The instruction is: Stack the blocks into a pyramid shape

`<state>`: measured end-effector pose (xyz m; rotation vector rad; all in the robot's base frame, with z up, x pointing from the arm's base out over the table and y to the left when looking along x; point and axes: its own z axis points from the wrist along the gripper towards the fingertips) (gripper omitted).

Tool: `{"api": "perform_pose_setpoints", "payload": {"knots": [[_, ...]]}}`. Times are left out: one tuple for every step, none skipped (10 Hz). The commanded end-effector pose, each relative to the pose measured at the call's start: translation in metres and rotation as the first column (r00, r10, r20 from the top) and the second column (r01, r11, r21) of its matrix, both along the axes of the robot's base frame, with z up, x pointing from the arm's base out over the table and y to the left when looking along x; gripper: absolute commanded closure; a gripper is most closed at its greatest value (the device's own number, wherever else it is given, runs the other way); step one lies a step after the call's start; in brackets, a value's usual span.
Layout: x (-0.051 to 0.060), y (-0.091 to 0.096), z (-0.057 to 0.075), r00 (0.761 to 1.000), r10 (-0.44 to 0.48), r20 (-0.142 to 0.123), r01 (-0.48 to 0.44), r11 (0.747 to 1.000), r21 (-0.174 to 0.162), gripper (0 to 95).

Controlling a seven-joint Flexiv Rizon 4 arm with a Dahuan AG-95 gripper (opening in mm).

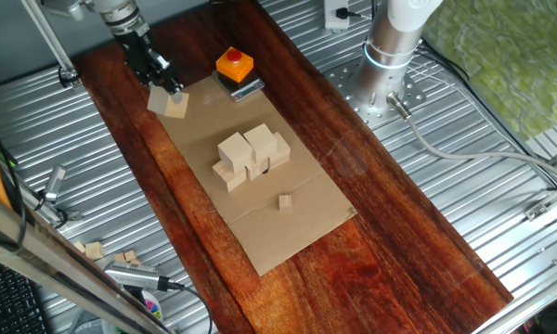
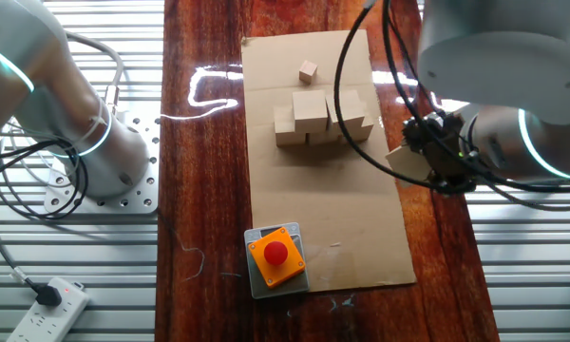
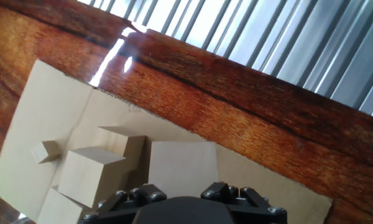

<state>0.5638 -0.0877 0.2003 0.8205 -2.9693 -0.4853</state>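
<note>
My gripper (image 1: pixel 167 93) is shut on one pale wooden block (image 1: pixel 174 104) at the far left corner of the cardboard sheet (image 1: pixel 292 237). In the hand view that block (image 3: pixel 182 165) fills the space between the fingers of the gripper (image 3: pixel 182 186). The other fixed view has the held block (image 2: pixel 405 161) tilted at the gripper (image 2: pixel 427 157), off the cardboard's (image 2: pixel 342 228) right edge. Several more blocks (image 1: pixel 251 153) are piled mid-sheet, some resting on a lower row. That pile (image 2: pixel 318 119) lies apart from the gripper, and it also shows lower left in the hand view (image 3: pixel 90 174).
A tiny wooden cube (image 1: pixel 285 201) lies on the cardboard near the pile. An orange box with a red button (image 1: pixel 234 65) stands at the sheet's far end. The arm's base (image 1: pixel 390 56) is bolted to the ribbed metal table. Small wooden bits (image 1: pixel 93 250) and pens lie lower left.
</note>
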Motion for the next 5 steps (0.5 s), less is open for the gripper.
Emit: {"api": "perform_pose_setpoints", "payload": {"knots": [[0.0002, 0.0004, -0.0002, 1.0, -0.018, -0.018, 0.018, 1.0, -0.003, 95.0], [0.0002, 0.0004, -0.0002, 1.0, -0.01, -0.019, 0.01, 1.0, -0.003, 95.0], [0.0002, 0.0004, -0.0002, 1.0, 0.013, -0.014, -0.013, 1.0, 0.006, 95.0], [0.0002, 0.0004, -0.0002, 1.0, 0.016, -0.011, -0.016, 0.999, 0.028, 95.0], [0.0002, 0.0004, -0.0002, 1.0, 0.009, -0.012, -0.009, 0.999, 0.045, 95.0]]}}
